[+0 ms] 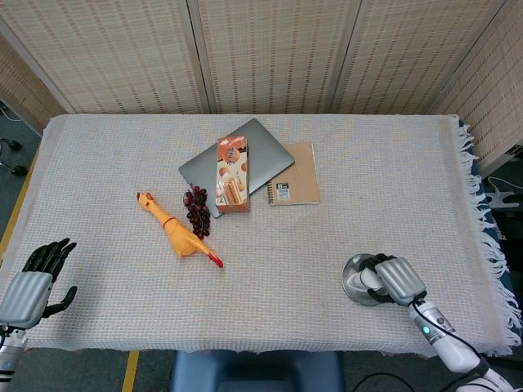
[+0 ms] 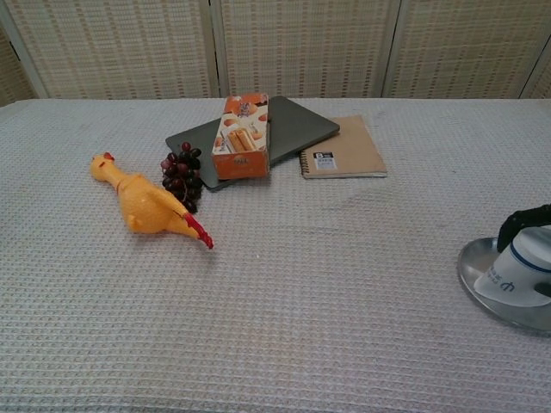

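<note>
Nearest, the right hand [image 1: 394, 280] grips one white cup [image 2: 519, 268], fingers [image 2: 525, 218] curled round it, over one steel plate [image 1: 355, 278] at the counter's [image 1: 368, 163] near right; the cup tilts, blue-banded, with a dark mark on its side. The left hand [image 1: 33, 283] lies at the near left edge, fingers apart, holding nothing. Farther in: one rubber chicken [image 1: 175, 231], one grape bunch [image 1: 196, 209] touching it, one snack box [image 1: 232, 174] on one laptop [image 1: 265, 155], one notebook [image 1: 295, 175].
</note>
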Controlling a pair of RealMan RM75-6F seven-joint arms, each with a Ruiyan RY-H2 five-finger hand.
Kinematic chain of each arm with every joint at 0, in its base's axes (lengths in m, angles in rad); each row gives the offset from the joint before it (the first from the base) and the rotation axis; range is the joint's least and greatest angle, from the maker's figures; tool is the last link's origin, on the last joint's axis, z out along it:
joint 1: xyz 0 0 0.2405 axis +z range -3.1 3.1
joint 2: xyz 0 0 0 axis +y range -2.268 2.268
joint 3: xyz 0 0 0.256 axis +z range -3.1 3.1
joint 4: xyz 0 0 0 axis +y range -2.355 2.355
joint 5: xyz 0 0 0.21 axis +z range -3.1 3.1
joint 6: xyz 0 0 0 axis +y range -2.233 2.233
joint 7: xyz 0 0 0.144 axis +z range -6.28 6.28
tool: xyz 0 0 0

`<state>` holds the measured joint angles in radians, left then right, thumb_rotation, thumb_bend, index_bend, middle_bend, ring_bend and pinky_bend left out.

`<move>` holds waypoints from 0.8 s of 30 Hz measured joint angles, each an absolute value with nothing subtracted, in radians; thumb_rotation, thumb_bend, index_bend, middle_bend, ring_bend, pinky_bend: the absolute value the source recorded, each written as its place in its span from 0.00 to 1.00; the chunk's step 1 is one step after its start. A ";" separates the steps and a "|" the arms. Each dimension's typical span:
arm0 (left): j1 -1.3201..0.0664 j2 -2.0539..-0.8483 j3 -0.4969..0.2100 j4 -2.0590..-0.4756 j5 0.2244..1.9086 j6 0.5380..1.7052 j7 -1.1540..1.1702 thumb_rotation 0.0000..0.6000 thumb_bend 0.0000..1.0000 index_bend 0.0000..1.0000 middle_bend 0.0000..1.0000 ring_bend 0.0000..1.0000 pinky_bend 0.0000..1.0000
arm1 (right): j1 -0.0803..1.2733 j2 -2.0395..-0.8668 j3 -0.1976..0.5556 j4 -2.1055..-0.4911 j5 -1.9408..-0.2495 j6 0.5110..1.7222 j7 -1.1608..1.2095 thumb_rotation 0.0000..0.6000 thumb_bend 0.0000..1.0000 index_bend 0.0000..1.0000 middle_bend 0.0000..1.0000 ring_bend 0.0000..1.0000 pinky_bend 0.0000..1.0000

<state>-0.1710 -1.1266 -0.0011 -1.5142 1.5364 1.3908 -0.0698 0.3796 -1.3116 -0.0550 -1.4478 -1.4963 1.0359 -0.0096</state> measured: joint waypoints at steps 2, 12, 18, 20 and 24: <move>-0.173 -1.127 -0.002 -1.516 1.533 1.386 -0.066 1.00 0.40 0.00 0.00 0.00 0.08 | 0.388 -1.309 -0.056 -1.448 -1.498 1.021 -0.003 1.00 0.19 0.52 0.39 0.29 0.44; -0.172 -1.128 -0.002 -1.508 1.532 1.386 -0.074 1.00 0.40 0.00 0.00 0.00 0.08 | 0.401 -1.371 0.008 -1.374 -1.443 1.041 -0.045 1.00 0.19 0.51 0.39 0.29 0.44; -0.172 -1.127 -0.003 -1.515 1.528 1.385 -0.065 1.00 0.40 0.00 0.00 0.00 0.08 | 0.399 -1.357 -0.020 -1.388 -1.469 1.039 -0.027 1.00 0.19 0.51 0.39 0.29 0.44; -0.172 -1.127 -0.003 -1.514 1.528 1.384 -0.065 1.00 0.40 0.00 0.00 0.00 0.08 | 0.395 -1.335 -0.042 -1.408 -1.489 1.036 -0.006 1.00 0.19 0.51 0.39 0.29 0.44; -0.175 -1.130 -0.002 -1.513 1.528 1.378 -0.062 1.00 0.40 0.00 0.00 0.00 0.08 | 0.381 -1.291 -0.084 -1.445 -1.532 1.041 0.027 1.00 0.19 0.51 0.39 0.29 0.44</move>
